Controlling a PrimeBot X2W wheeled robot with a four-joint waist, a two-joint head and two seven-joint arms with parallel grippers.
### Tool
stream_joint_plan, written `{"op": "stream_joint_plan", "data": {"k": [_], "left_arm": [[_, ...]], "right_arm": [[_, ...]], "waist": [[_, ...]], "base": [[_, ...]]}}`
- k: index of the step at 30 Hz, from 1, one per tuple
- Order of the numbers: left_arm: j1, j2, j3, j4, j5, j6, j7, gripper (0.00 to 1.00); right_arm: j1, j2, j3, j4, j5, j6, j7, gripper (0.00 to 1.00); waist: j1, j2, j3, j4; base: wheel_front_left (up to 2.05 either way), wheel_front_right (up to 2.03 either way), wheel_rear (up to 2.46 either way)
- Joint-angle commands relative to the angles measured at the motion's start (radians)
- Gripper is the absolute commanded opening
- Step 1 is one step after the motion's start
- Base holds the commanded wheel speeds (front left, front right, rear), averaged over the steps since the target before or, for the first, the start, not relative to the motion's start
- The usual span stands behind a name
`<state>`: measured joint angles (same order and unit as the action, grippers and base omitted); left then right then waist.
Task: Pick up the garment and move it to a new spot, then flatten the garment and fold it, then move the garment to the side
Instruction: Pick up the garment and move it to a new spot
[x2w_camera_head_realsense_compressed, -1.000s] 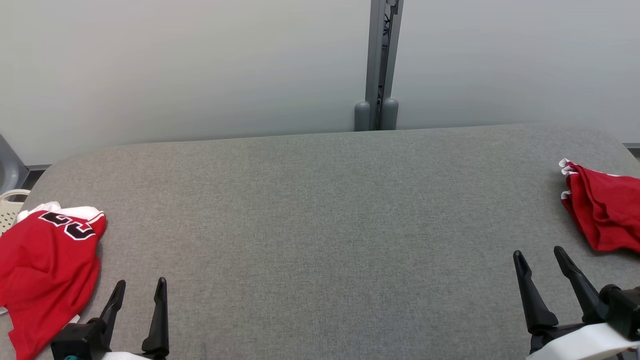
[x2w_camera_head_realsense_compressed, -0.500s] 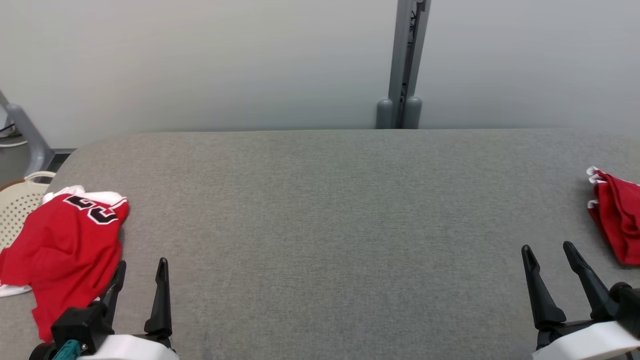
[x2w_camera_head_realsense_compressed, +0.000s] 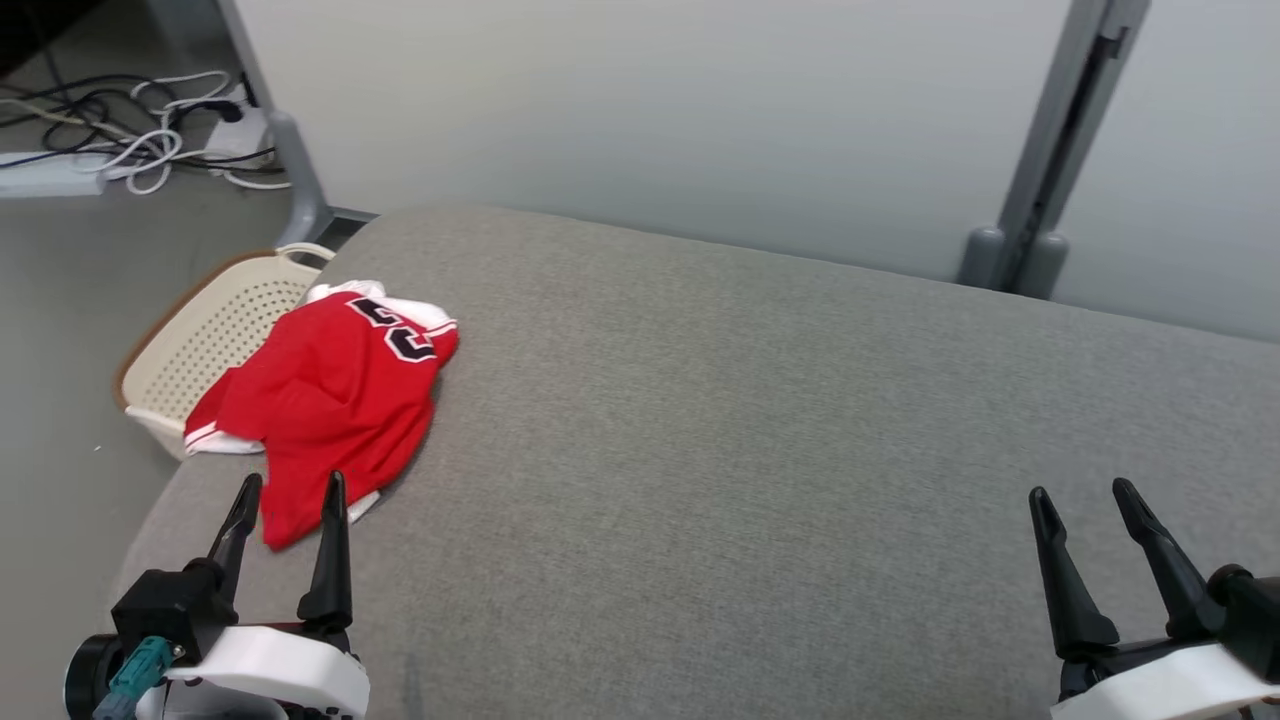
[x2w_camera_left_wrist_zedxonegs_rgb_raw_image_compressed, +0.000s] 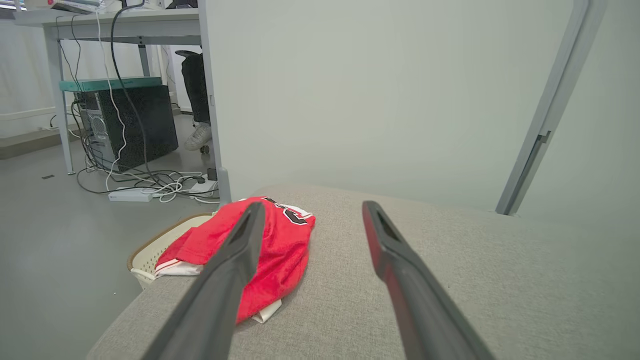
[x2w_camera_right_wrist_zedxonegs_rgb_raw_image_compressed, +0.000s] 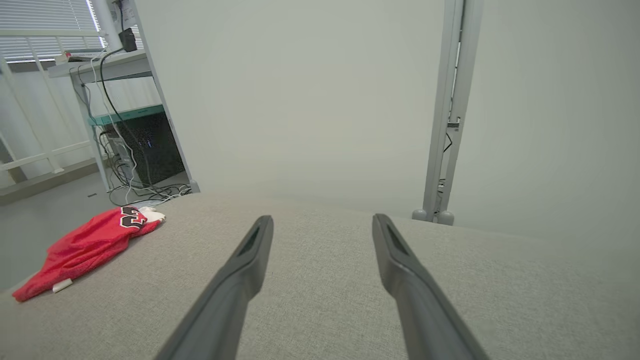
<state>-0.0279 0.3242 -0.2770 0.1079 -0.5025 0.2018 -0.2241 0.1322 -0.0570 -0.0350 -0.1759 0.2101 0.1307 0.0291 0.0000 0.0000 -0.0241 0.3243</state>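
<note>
The garment (x2w_camera_head_realsense_compressed: 330, 400) is a red jersey with white trim and black numbers, crumpled at the left end of the grey padded table (x2w_camera_head_realsense_compressed: 760, 420), part of it hanging over the edge. It also lies ahead in the left wrist view (x2w_camera_left_wrist_zedxonegs_rgb_raw_image_compressed: 277, 255) and far left in the right wrist view (x2w_camera_right_wrist_zedxonegs_rgb_raw_image_compressed: 87, 245). My left gripper (x2w_camera_head_realsense_compressed: 290, 490) hovers open just short of the garment's near edge, nothing between its fingers. Over the table's near right part my right gripper (x2w_camera_head_realsense_compressed: 1082, 495) stands open and empty.
A cream perforated basket (x2w_camera_head_realsense_compressed: 205, 335) sits on the floor against the table's left end, under the garment's overhang. Cables and a power strip (x2w_camera_head_realsense_compressed: 60, 170) lie on the floor beyond. A grey post (x2w_camera_head_realsense_compressed: 1050, 150) rises behind the table, which has a white partition along its far side.
The head camera has swung left, bringing the crumpled garment, basket and floor cables into view and losing the red cloth at the right. Both grippers stay open.
</note>
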Motion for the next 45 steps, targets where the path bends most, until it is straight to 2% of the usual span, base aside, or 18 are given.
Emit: {"op": "stream_joint_plan", "data": {"k": [1, 8, 19, 23, 30, 37, 45], "left_arm": [[-0.016, 0.003, 0.003, 0.006, -0.003, -0.007, -0.006, 1.00], [-0.041, 0.005, 0.003, 0.041, -0.003, -0.034, -0.021, 1.00], [-0.090, -0.013, 0.013, 0.073, 0.005, -0.053, -0.035, 1.00], [-0.149, -0.034, 0.032, 0.075, 0.007, -0.062, -0.040, 1.00], [-0.323, -0.068, 0.084, 0.125, 0.027, -0.097, -0.040, 1.00], [-0.472, -0.073, 0.113, 0.277, 0.023, -0.141, -0.040, 1.00], [-0.638, -0.060, 0.134, 0.646, -0.035, -0.227, -0.025, 1.00]], "right_arm": [[-0.003, 0.000, -0.001, 0.002, -0.002, 0.000, -0.004, 1.00], [-0.009, 0.003, 0.006, 0.000, -0.013, 0.000, 0.001, 1.00], [-0.010, 0.004, 0.007, -0.017, -0.015, 0.000, 0.007, 1.00], [-0.033, 0.001, 0.008, -0.040, -0.018, 0.000, 0.024, 1.00], [-0.118, -0.059, 0.015, -0.097, -0.020, 0.000, 0.069, 1.00], [-0.182, -0.092, 0.022, -0.131, -0.010, 0.000, 0.085, 1.00], [-0.247, -0.110, 0.040, -0.133, 0.007, 0.000, 0.071, 1.00]], "waist": [[0.0000, 0.0000, 0.003, 0.051], [0.0000, 0.0000, 0.006, 0.100], [0.0000, 0.0000, 0.025, 0.113], [0.0000, 0.0000, 0.072, 0.098], [0.0000, 0.0000, 0.218, 0.029], [0.0000, 0.0000, 0.338, -0.036], [0.0000, 0.0000, 0.447, -0.099]], "base": [[0.00, 0.00, 0.00], [0.00, 0.00, 0.00], [0.00, 0.00, 0.00], [0.00, 0.00, 0.00], [0.00, 0.00, 0.00], [0.00, 0.00, 0.00], [0.00, 0.00, 0.00]]}}
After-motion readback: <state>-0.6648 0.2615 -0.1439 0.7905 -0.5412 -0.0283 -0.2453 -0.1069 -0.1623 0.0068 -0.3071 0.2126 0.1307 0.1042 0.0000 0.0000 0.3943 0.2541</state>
